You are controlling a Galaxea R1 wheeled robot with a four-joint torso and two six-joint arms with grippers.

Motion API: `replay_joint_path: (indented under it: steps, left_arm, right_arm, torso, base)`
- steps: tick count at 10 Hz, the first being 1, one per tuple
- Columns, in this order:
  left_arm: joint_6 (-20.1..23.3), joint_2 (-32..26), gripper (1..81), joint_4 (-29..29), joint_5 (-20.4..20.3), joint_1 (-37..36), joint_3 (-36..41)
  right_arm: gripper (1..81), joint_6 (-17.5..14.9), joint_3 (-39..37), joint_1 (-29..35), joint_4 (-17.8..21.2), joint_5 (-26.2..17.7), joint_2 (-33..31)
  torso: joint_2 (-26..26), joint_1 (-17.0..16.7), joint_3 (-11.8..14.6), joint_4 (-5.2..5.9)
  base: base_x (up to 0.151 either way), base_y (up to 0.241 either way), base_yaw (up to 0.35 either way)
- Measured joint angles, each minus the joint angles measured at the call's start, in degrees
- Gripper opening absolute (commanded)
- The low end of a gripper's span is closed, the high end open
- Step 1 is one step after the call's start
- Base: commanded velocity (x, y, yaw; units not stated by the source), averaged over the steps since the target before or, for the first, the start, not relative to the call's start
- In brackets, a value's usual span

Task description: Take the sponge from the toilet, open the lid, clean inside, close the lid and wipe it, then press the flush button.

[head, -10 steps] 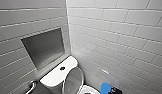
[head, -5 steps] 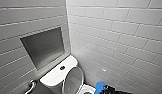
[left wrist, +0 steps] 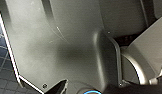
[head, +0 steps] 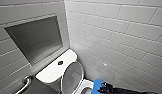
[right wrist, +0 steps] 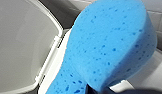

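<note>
My right pincer (head: 105, 88) is clenched on the sponge (head: 97, 84), just beside the toilet (head: 53, 71) bowl's rim. The lid (head: 72, 75) stands raised.

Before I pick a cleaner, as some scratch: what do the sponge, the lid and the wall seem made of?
The sponge: soft blue foam, pitted with open pores. The lid: probably plastic, smooth, dull sheen. The wall: glossy white tiles, likely ceramic, with grout lines.

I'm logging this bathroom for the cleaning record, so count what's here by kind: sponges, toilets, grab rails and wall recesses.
sponge: 1
toilet: 1
grab rail: 1
wall recess: 1
Total: 4
</note>
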Motion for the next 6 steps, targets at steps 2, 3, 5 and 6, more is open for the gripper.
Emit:
replay_joint_path:
  steps: [2,3,5,6]
  left_arm:
    - [0.0,0.13,81.1,0.0,-0.2,-0.09,0.0]
    - [0.0,0.16,81.1,0.0,-0.21,-0.12,0.0]
    - [0.0,0.16,81.1,0.0,-0.21,-0.01,0.0]
    - [0.0,0.16,81.1,0.0,-0.2,0.02,0.0]
  right_arm:
    - [1.0,0.0,2.52,1.12,0.01,-0.22,-0.41]
    - [1.0,0.0,3.27,2.01,0.04,-0.41,-0.63]
    - [1.0,0.0,3.5,3.19,0.2,-0.49,-0.74]
    - [1.0,0.0,3.57,3.06,0.22,-1.07,-0.39]
  torso:
    - [-3.11,2.03,-1.31,0.0]
    - [-5.09,3.25,-1.6,0.0]
    - [-9.43,5.96,-1.66,0.0]
    - [-11.56,7.28,-1.68,0.0]
  base:
    - [0.0,0.0,0.0]
    - [0.0,0.0,0.0]
    - [0.0,0.0,0.0]
    - [0.0,0.0,0.0]
